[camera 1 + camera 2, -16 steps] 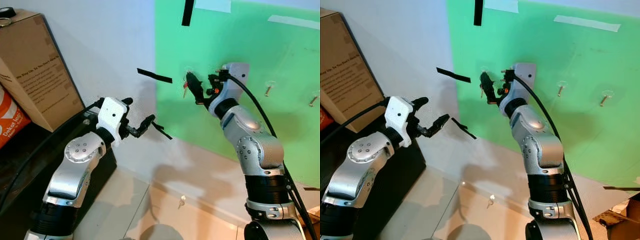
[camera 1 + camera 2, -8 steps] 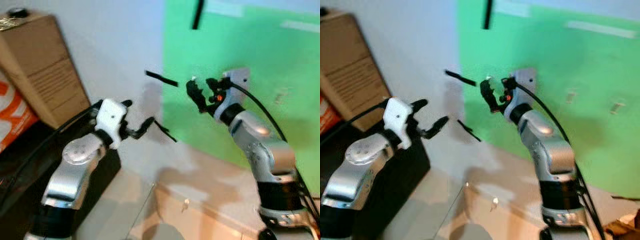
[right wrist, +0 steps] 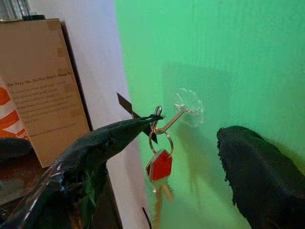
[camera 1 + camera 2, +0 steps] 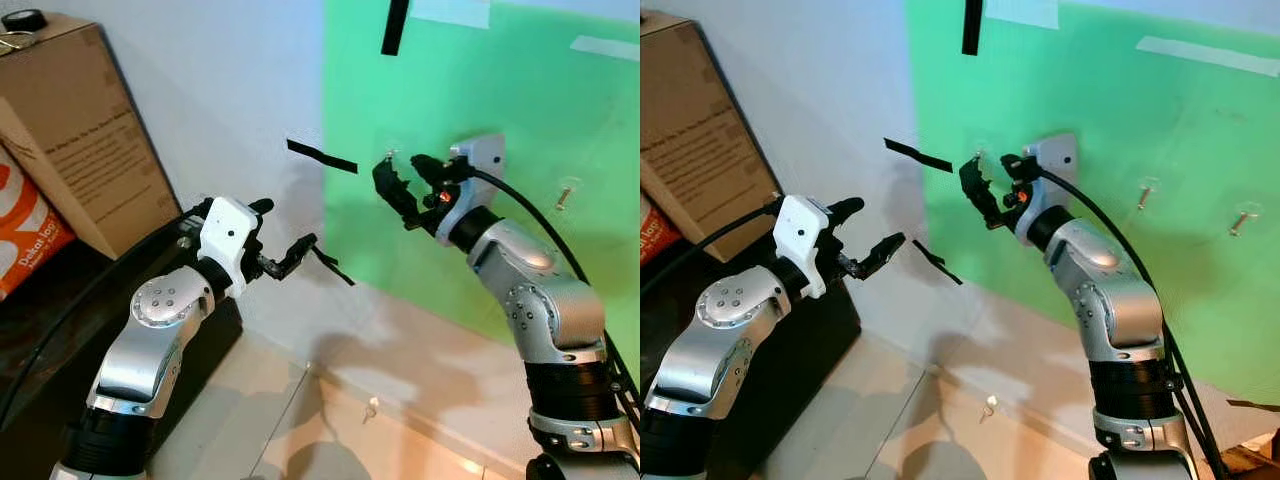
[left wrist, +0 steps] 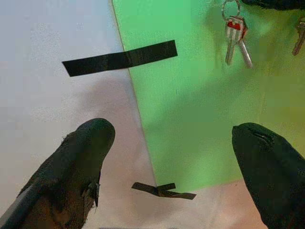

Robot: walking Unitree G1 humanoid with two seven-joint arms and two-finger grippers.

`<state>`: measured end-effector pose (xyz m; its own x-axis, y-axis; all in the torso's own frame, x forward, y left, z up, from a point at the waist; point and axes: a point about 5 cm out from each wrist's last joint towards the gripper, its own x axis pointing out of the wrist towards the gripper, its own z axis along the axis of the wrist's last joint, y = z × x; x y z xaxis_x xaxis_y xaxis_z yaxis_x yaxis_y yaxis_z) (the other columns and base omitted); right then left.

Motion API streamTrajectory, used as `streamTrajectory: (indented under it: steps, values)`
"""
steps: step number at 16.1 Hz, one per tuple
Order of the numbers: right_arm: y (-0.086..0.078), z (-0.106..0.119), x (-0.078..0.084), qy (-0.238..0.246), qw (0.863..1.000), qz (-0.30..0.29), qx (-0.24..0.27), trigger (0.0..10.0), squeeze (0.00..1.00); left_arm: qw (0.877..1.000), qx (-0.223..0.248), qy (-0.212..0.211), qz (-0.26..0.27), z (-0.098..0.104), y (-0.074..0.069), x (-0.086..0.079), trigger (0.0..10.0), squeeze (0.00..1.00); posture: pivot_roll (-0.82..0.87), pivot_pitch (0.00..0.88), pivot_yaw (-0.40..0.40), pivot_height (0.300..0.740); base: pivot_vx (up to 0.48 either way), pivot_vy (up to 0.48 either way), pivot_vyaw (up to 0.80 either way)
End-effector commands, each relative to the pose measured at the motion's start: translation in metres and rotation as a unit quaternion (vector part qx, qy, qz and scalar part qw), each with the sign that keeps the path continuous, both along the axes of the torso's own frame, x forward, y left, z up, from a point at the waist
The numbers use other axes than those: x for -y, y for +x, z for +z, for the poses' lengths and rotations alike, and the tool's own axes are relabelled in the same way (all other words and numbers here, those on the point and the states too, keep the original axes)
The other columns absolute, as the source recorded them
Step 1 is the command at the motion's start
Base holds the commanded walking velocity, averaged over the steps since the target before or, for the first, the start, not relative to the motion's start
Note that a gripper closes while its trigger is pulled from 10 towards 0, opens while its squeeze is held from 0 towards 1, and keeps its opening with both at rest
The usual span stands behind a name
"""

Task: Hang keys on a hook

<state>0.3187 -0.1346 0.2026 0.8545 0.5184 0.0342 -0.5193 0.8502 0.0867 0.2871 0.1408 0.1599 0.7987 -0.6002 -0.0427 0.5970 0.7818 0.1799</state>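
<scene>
Keys with a red plastic head on a small silver ring (image 3: pixel 159 164) hang from the clear stick-on wall hook (image 3: pixel 187 108) on the green panel (image 4: pixel 500 90), just inside its left edge, and from how they dangle I judge the ring is already over the metal peg. What is left for my right gripper (image 3: pixel 190 133) is to come away cleanly: one of my black fingers (image 3: pixel 112 138) has its tip right at the ring where it meets the peg, so I should draw straight back from the wall, slowly, without lifting or twisting, or I could drag the ring off the peg or tug the adhesive pad loose. I would watch the keys as I pull; if they swing with me, the tip is snagged in the ring and I should ease back in and drop it a little first. My right fingers are spread wide, one on each side of the hook; they clamp nothing, and only that one tip seems to touch the ring, though I cannot be sure of contact. My left gripper (image 4: pixel 285 262) waits lower down before the white wall, near a strip of black tape (image 4: pixel 322 156) at the panel's edge, its fingers parted and empty, well clear of the hook.
</scene>
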Motion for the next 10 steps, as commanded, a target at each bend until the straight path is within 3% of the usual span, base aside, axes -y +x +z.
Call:
streamTrajectory:
  steps: [1,10]
  values:
    - [-0.0001,0.0097,-0.0064,0.006,0.999,0.023,0.023,10.0,0.00,1.000,-0.002,0.004,-0.004,-0.0001,-0.0017,0.0004,10.0,0.00,0.01,0.000,0.050,0.740,0.000,0.000,0.00]
    - [-0.0047,0.0189,-0.0092,0.013,0.999,0.022,0.033,10.0,0.00,0.999,-0.012,0.012,-0.040,-0.0041,-0.0088,0.0064,10.0,0.00,0.00,0.000,0.039,0.740,0.000,0.000,0.00]
